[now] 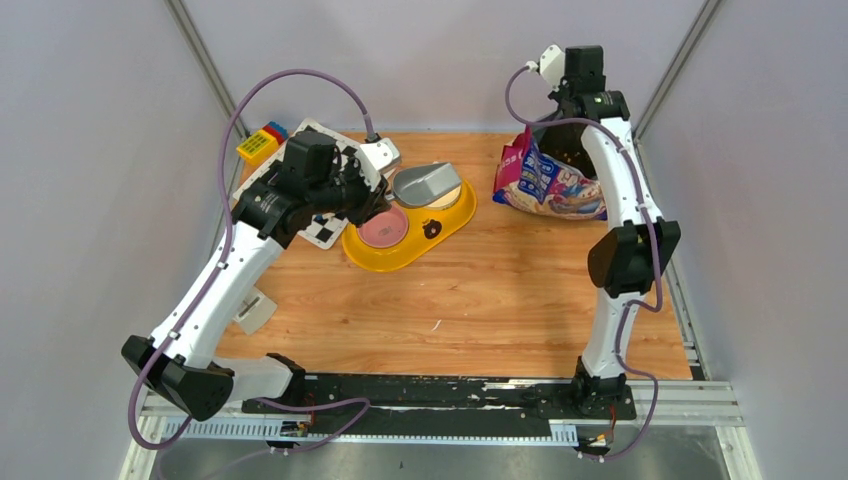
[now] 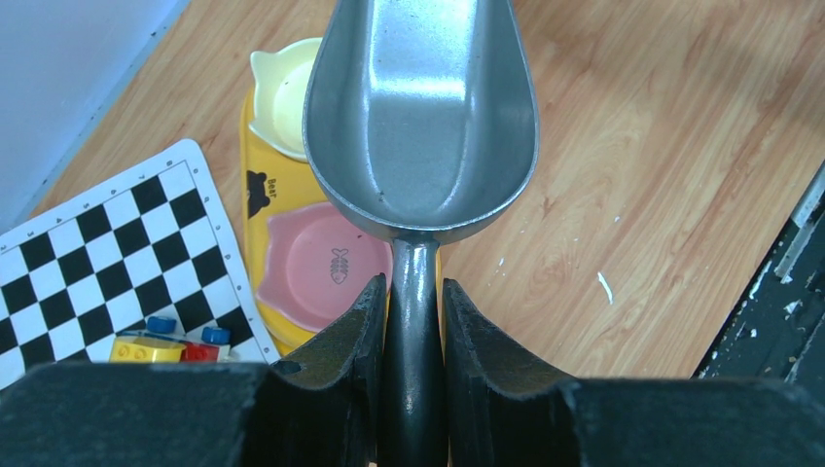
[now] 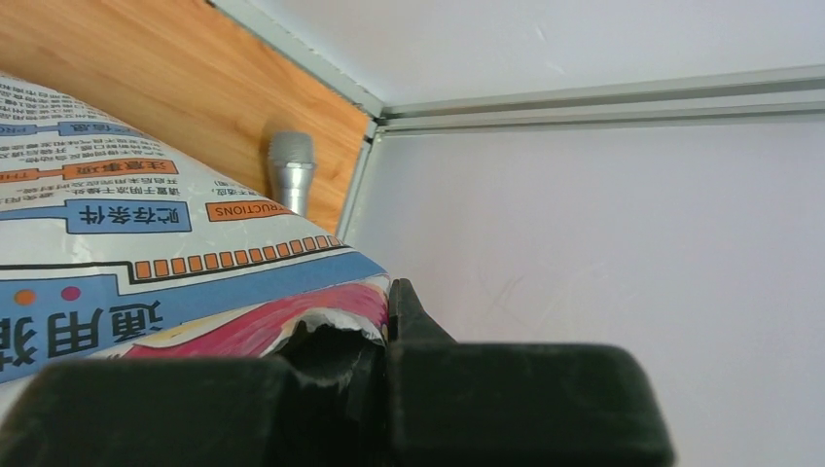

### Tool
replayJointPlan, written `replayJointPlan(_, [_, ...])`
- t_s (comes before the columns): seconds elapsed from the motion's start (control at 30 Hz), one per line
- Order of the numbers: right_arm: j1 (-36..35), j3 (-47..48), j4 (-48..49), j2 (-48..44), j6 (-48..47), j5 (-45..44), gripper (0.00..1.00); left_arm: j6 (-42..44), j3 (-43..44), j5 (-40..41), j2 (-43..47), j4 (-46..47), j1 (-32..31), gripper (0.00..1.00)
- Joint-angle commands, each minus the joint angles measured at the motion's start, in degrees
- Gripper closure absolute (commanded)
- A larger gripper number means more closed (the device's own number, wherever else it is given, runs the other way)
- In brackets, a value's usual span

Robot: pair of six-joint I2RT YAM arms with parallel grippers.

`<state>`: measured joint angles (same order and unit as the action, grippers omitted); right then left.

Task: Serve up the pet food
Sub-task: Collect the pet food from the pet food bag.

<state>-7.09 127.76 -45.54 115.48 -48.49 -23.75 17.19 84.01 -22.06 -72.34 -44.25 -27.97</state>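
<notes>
My left end effector (image 2: 412,288) is clamped on the handle of the empty grey scoop (image 2: 420,107), and my right end effector (image 3: 375,321) is pinched shut on the torn rim of the bag (image 3: 146,263), with pet food (image 1: 572,155) inside just below it.

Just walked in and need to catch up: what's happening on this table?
The left tool grips the handle of a grey scoop, holding it empty above the yellow double-bowl feeder. The right tool is shut on the torn top edge of the pet food bag at the table's far right. The pink bowl holds no food yet.
</notes>
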Motion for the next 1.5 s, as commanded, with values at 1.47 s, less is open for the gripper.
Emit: replayJointPlan(1.47, [-19.73,-36.15,1.61,-26.23,40.98,22.40,1.00,5.12,1.61,3.97,3.85,-14.62,-8.44,1.00])
